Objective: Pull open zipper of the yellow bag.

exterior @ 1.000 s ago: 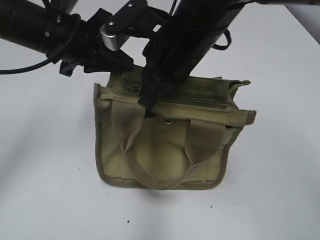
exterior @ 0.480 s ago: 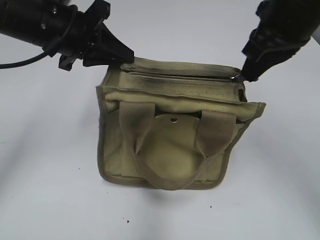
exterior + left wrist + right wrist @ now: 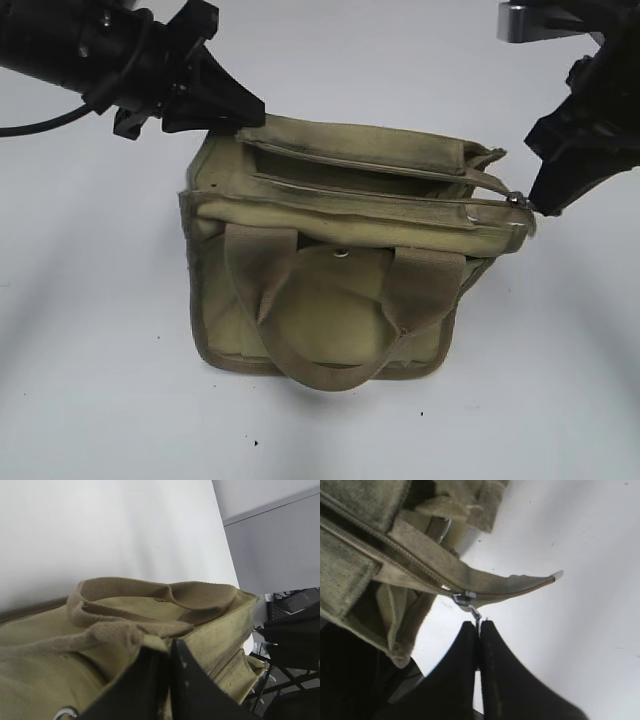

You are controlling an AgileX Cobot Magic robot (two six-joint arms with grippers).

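Note:
The yellow bag [image 3: 330, 310] stands upright mid-table, handles facing the camera. Its zipper [image 3: 400, 195] runs along the top, and the mouth gapes dark behind it. My right gripper [image 3: 538, 205] hangs just past the bag's right end, shut on the silver pull tab [image 3: 516, 199]. In the right wrist view the pull tab [image 3: 475, 613] is pinched at the tips of my right gripper [image 3: 480, 624], and the slider sits at the end of the zipper [image 3: 395, 550]. My left gripper [image 3: 245, 115] is shut on the bag's back left top corner. Its jaws [image 3: 167, 647] clamp olive fabric.
The white table [image 3: 100, 400] surrounds the bag. A black cable [image 3: 40, 125] trails from the left arm. The silver snap [image 3: 342, 253] sits on the front flap between the handles [image 3: 320, 372]. My right arm shows at the bag's end in the left wrist view.
My right gripper has travelled from the bag's left-middle to past its right end, dragging the slider along; the bag's top now gapes. The left gripper has kept its hold.

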